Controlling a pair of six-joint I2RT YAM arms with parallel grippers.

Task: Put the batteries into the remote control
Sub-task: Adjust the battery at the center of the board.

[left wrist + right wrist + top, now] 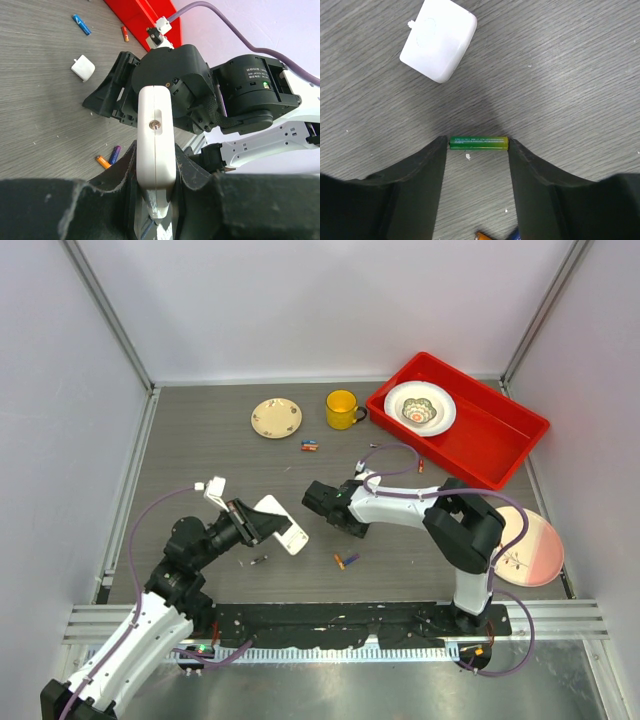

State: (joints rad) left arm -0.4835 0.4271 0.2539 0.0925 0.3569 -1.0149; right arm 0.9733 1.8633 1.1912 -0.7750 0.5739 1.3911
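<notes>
Top view: the left claw [265, 525] pinches the remote control [291, 536] above the worktop's [200, 450] near left.

Left wrist view: the remote stands edge-on between the fingers [189, 170].

Right wrist view: a green battery [479, 142] lies between the right claw's opening fingertips.

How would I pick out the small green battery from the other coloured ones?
On the grey wood-grain table, look to the right arm's black two-finger gripper near the middle. A green cylindrical battery sits end to end between its fingertips. It is the only green cell and the only one between the fingertips; the orange and purple batteries nearby lie loose.
</notes>
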